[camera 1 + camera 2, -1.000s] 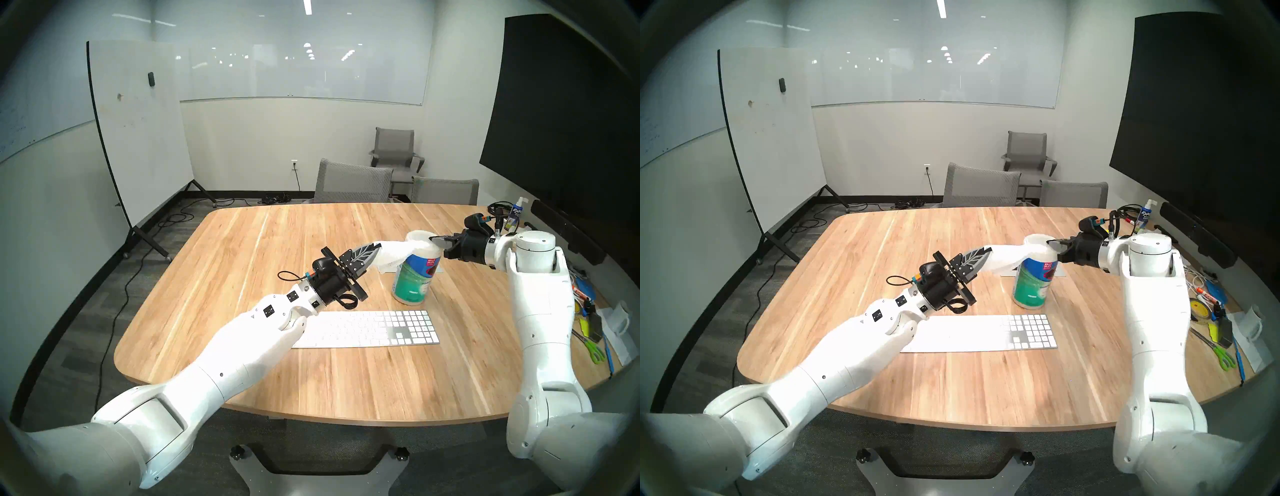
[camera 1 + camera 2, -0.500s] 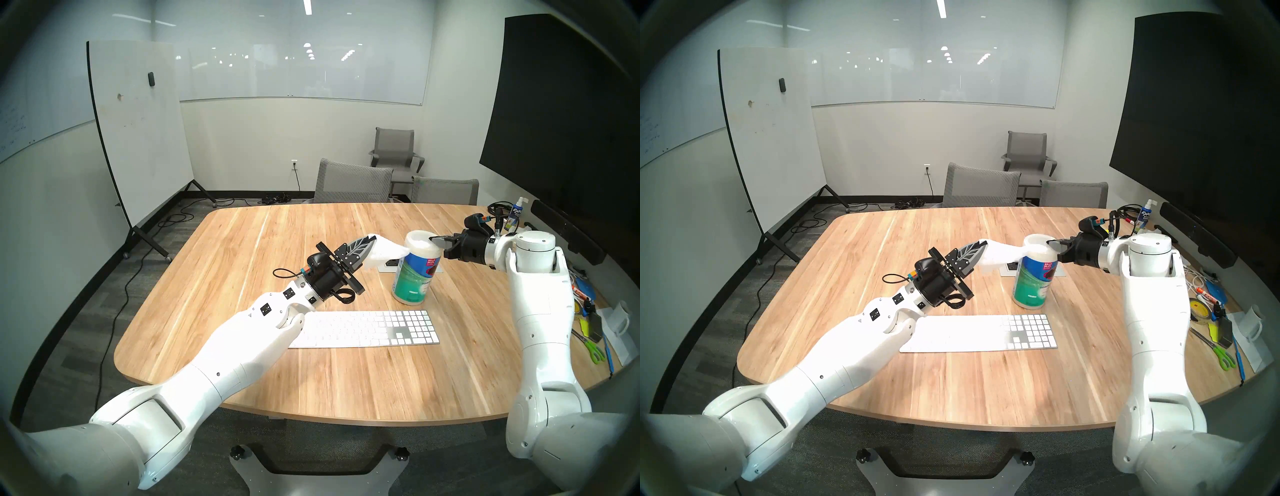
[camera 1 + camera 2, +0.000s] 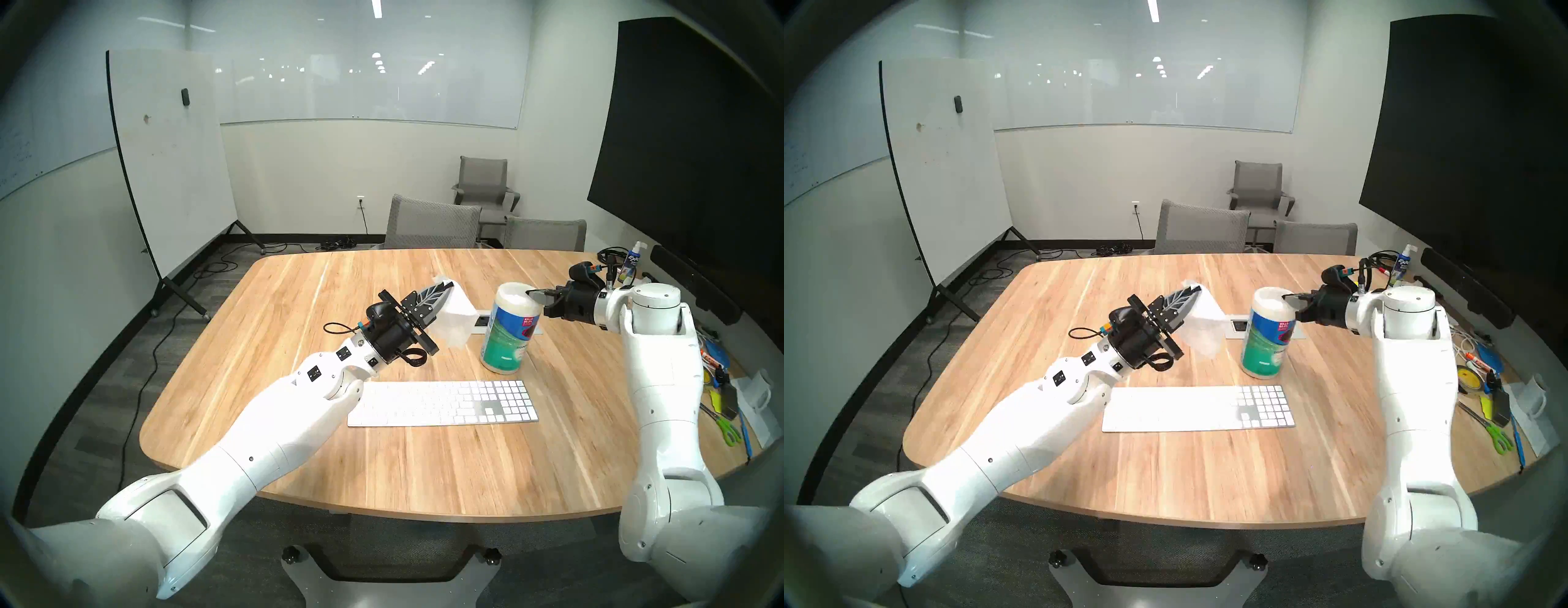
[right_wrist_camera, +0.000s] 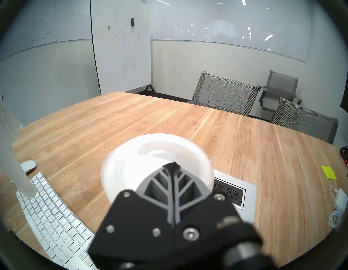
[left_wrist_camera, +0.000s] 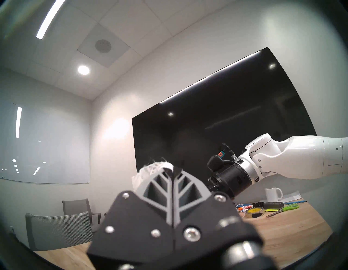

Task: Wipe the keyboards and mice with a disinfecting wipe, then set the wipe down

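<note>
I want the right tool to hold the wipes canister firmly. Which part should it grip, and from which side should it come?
Probably the round body of the wipes canister, just below its white lid. The right tool, now shut at the lid's top, should open and come level from the right, its own side. The wall there is bare and straight.

The left arm is hiding the mouse in both head views. The canister's cap is blurring under the right hand, which is covering the keyboard's end.
</note>
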